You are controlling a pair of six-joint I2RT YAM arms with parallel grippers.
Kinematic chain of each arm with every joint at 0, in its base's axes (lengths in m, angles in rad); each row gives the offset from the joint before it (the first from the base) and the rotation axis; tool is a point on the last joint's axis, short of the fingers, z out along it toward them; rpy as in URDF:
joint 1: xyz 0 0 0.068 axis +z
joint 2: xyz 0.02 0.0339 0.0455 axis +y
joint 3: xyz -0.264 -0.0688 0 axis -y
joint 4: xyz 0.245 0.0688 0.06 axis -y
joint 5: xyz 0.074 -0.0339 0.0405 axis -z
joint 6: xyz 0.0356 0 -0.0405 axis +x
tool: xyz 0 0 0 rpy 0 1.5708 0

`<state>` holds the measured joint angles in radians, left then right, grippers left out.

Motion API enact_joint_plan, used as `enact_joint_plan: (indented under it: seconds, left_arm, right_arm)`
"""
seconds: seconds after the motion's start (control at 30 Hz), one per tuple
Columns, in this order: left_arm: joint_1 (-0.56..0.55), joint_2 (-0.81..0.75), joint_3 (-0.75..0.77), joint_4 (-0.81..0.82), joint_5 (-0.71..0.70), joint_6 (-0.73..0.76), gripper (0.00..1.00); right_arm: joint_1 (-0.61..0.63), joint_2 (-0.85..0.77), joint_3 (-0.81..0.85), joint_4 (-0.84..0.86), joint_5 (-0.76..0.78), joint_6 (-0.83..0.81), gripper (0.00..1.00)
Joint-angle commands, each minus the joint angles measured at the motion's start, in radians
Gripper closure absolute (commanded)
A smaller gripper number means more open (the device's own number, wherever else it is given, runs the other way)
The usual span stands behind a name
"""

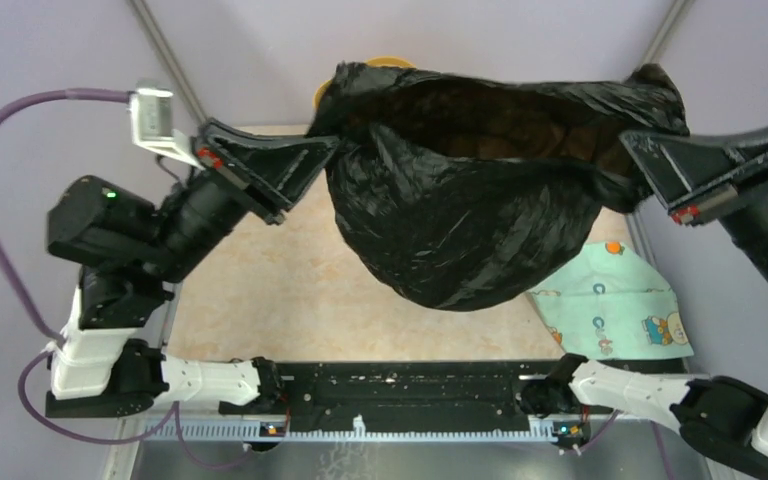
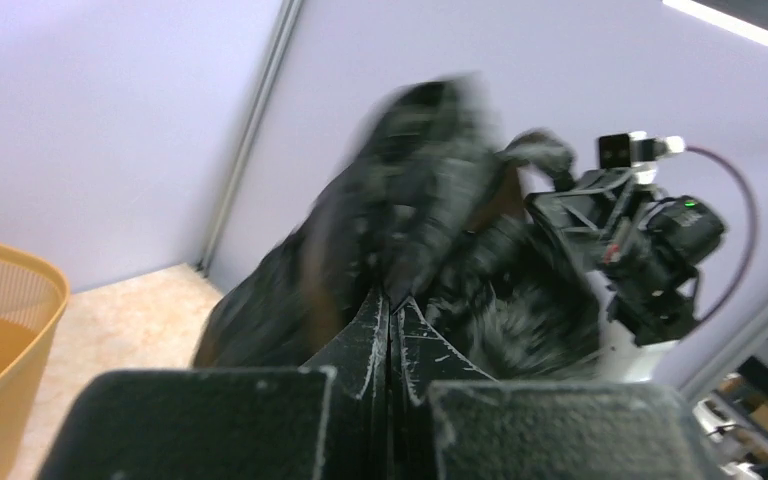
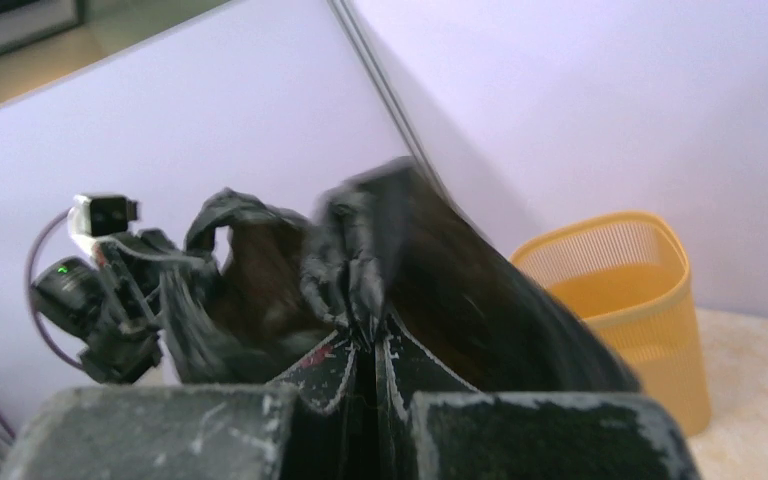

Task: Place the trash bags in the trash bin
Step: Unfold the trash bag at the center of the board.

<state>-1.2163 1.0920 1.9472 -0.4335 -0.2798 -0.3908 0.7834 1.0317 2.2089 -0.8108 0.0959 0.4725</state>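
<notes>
In front of the trash bin point(image 1: 390, 62), on the side nearer the arm bases, the pale marbled table point(image 1: 290, 300) spreads out, and the bin stands upright at its far edge.

The trash bag point(image 1: 450, 230) is the biggest thing over it. It is glossy, black and crinkled, and hangs in the air on the near side of the bin, stretched sideways with its mouth gaping upward and its belly sagging toward the tabletop. From above it hides nearly all of the bin, leaving only a sliver of yellow rim showing past its far edge. Whether plastic and bin touch cannot be told.

The mustard-yellow bin shows better from the wrists. In the left wrist view it sits low at the left, and in the right wrist view it sits to the right behind the bag, its slotted band plain below the rim.

A pale green cloth point(image 1: 610, 310) with cartoon prints lies flat on the table, nearer than the bin and off to its right, its upper edge tucked under the hanging bag.

The left gripper point(image 1: 332, 143), to the bin's left, has its jaws pressed together on the bag's left rim. The right gripper point(image 1: 628, 140), to the bin's right, is likewise clamped tight on the bag's right rim.
</notes>
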Motion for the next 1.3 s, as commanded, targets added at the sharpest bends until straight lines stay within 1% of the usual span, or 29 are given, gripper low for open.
enact_joint_plan:
  seconds: [0.0,0.07,0.13,0.33,0.53,0.57,0.7,0.8,0.9,0.97,1.07,1.13,1.27]
  left_arm:
    - [-0.005,0.093,-0.119,-0.056,-0.033,0.059,1.0]
    - [-0.005,0.071,-0.165,-0.045,-0.031,0.047,1.0]
    - [-0.005,0.041,-0.207,-0.039,-0.042,0.036,1.0]
    - [-0.005,0.014,-0.231,-0.081,-0.059,0.029,1.0]
    - [-0.005,0.033,-0.179,-0.086,-0.064,0.042,1.0]
    - [-0.005,0.051,-0.151,-0.101,-0.043,0.026,1.0]
    - [-0.003,0.089,-0.103,-0.153,-0.03,-0.03,1.0]
    - [0.001,0.112,-0.067,-0.159,0.013,-0.062,1.0]
    - [0.004,0.16,0.006,-0.2,0.074,-0.104,1.0]
    - [0.005,0.18,0.027,-0.202,0.112,-0.133,1.0]
    - [0.007,0.193,0.026,-0.19,0.153,-0.177,1.0]
    - [0.01,0.201,0.025,-0.186,0.164,-0.202,1.0]
    - [0.03,0.221,0.021,-0.173,0.193,-0.229,1.0]
  right_arm:
    - [0.005,-0.068,-0.273,0.012,-0.008,0.002,1.0]
    - [0.005,-0.108,-0.332,0.025,0.022,0.007,1.0]
    - [0.005,-0.123,-0.341,0.022,0.044,0.003,1.0]
    - [0.005,-0.102,-0.247,-0.046,0.103,-0.038,1.0]
    - [0.005,-0.067,-0.168,-0.078,0.131,-0.064,1.0]
    - [0.005,-0.056,-0.156,-0.076,0.119,-0.063,1.0]
    - [0.005,-0.031,-0.137,-0.074,0.096,-0.064,1.0]
    - [0.005,-0.002,-0.126,-0.058,0.032,-0.061,1.0]
    - [0.005,0.045,-0.121,-0.048,-0.079,-0.055,1.0]
    - [0.005,0.067,-0.139,-0.036,-0.151,-0.048,1.0]
    - [0.005,0.063,-0.209,0.004,-0.216,-0.027,1.0]
    - [0.005,0.039,-0.298,0.066,-0.258,-0.009,1.0]
    - [0.005,-0.009,-0.424,0.152,-0.327,0.025,0.92]
